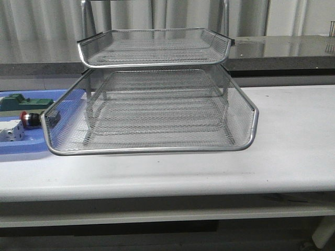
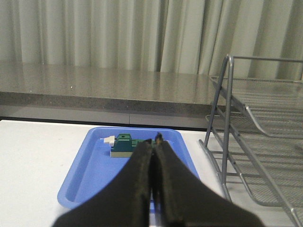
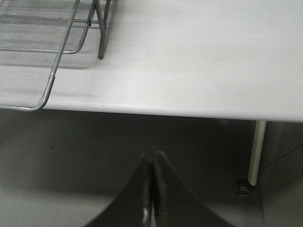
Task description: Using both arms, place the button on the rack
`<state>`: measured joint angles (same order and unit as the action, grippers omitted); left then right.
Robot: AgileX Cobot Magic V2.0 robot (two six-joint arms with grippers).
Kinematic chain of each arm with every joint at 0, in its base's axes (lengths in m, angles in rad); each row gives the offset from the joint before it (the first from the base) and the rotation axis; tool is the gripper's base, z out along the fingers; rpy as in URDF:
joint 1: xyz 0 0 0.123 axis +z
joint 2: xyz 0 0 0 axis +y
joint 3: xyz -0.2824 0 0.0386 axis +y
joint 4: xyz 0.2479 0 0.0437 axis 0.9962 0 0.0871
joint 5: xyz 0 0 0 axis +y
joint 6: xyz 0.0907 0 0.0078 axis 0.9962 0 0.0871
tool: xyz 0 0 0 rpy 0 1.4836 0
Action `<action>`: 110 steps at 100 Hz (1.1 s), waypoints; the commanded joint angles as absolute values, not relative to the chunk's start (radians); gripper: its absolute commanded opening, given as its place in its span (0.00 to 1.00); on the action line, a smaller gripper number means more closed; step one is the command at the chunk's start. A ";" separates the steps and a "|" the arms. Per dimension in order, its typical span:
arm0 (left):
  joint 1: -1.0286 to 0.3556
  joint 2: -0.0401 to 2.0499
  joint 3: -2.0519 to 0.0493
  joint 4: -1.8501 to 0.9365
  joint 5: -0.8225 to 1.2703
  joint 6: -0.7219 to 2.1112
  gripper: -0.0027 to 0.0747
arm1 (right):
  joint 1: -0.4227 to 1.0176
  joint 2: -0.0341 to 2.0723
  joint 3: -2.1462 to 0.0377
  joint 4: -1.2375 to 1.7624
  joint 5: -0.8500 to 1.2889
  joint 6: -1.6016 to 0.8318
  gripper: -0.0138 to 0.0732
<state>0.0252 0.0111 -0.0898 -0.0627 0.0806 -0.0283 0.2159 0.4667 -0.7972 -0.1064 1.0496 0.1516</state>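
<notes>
Button (image 1: 26, 118) in blue tray (image 1: 31, 146), apart frm fingers (image 2: 142, 165).

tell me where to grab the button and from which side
Grip the button across its black body, just behind the red head. It seems to lie on its side in the blue tray, close beside the rack, so coming from above with the left gripper looks safest.
</notes>
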 commanded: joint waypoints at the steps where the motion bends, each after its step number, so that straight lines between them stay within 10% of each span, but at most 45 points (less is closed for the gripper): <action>1: 0.027 0.085 -0.216 -0.075 0.064 -0.039 0.01 | 0.216 0.471 -0.832 -0.123 0.992 0.151 0.08; 110: 0.027 1.406 -1.238 0.005 0.756 0.034 0.01 | 0.216 0.471 -0.832 -0.123 0.992 0.151 0.08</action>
